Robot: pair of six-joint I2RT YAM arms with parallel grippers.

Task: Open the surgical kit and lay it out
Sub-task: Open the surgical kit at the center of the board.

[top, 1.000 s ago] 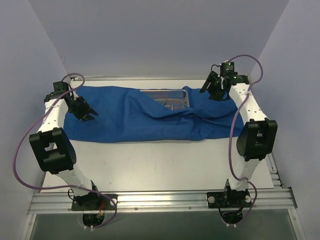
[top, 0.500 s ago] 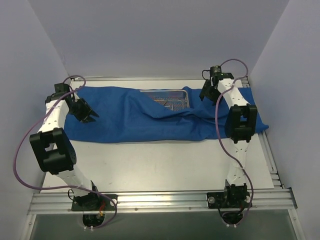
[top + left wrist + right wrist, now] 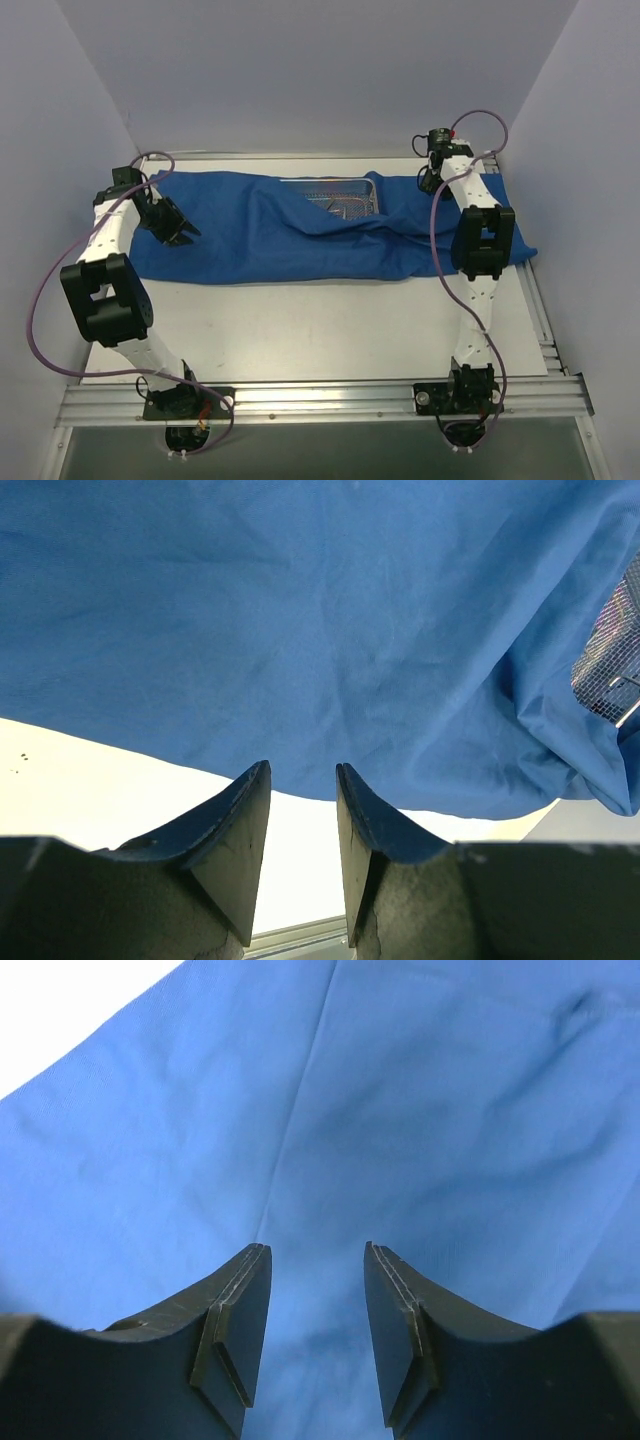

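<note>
Top external view: the royal-blue cloth wrap (image 3: 250, 235) lies spread across the far half of the table (image 3: 300, 320), from the left of the frame to the right edge. At upper centre sits the wire-mesh tray (image 3: 330, 184), its far part bare and its near part under a fold of cloth. The tray's contents are too small to make out. Over the left end of the wrap hangs the left gripper (image 3: 183, 234); the right gripper (image 3: 428, 183) is over the upper-right part, just right of the tray.

Left wrist view: jaws narrowly apart, nothing between them, cloth beyond and a corner of mesh at the right edge. Right wrist view: jaws somewhat wider, empty, blue cloth directly below.

Judgement: the step in hand is spreading out the right part of the wrap. To do it well, pinch a single layer at the wrap's edge, lift slightly, and draw it out flat without snagging the mesh or dragging the tray
</note>
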